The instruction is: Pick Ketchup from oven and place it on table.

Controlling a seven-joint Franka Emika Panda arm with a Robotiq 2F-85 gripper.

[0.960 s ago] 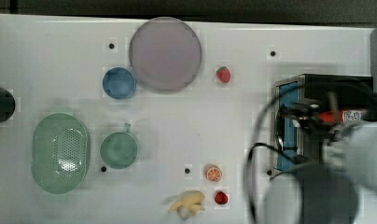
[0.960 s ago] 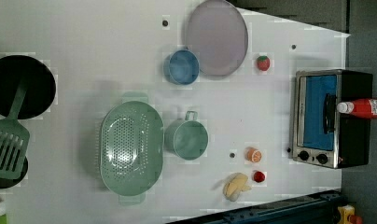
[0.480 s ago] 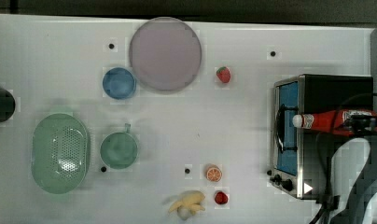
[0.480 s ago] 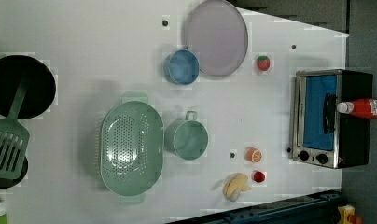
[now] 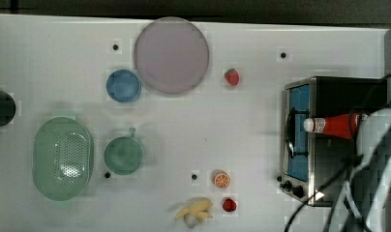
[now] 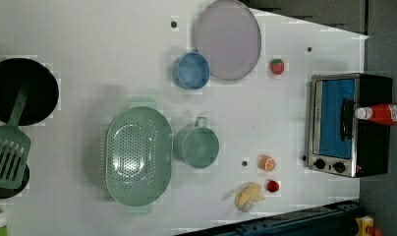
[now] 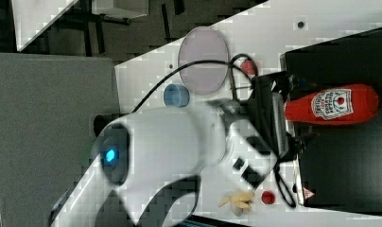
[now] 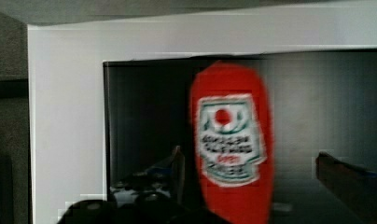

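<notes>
Lying on its side across the black top of the oven (image 5: pixel 329 159), white cap over the glass door, the Ketchup (image 5: pixel 331 126); flanking it untouched, jaws spread wide, the gripper (image 8: pixel 252 168), over the oven.

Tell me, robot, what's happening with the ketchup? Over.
Gripper open, straddling the ketchup, not gripping yet. Ketchup lying on top of the oven, cap over the door side. Nothing in the way.

light: bright, even | shadows: soft | wrist view: blurred | compression: blocky
</notes>
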